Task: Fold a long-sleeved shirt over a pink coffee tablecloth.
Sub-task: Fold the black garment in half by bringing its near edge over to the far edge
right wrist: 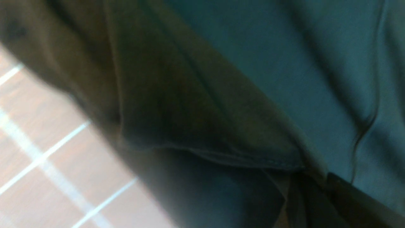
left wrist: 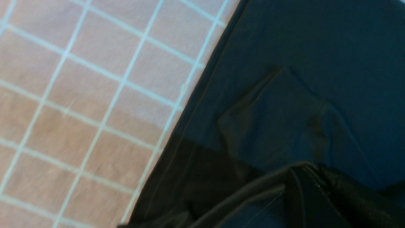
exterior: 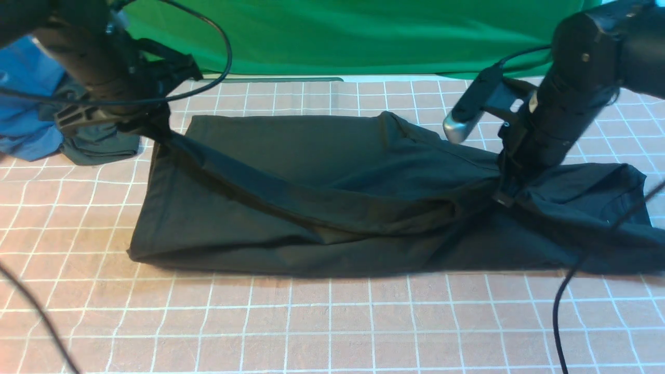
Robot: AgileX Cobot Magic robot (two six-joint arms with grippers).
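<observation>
The long-sleeved shirt (exterior: 322, 208), very dark green-black, lies across the pink coffee tablecloth (exterior: 332, 322) in a long folded band. My left gripper (exterior: 156, 130) is shut on the shirt's far left edge and holds it lifted. A sagging ridge of cloth runs from there to my right gripper (exterior: 504, 195), which is shut on the shirt near its right part. In the left wrist view the shirt (left wrist: 300, 79) fills the frame beside the pink coffee tablecloth (left wrist: 79, 110), with its hem pinched at the left gripper (left wrist: 303, 177). The right wrist view shows bunched shirt (right wrist: 221, 95) at the right gripper (right wrist: 316, 183).
A smaller dark garment (exterior: 98, 145) bunched with blue cloth (exterior: 23, 109) lies at the far left. A bright green fabric (exterior: 353, 36) hangs along the back. Black cables (exterior: 561, 322) cross the front corners of the view.
</observation>
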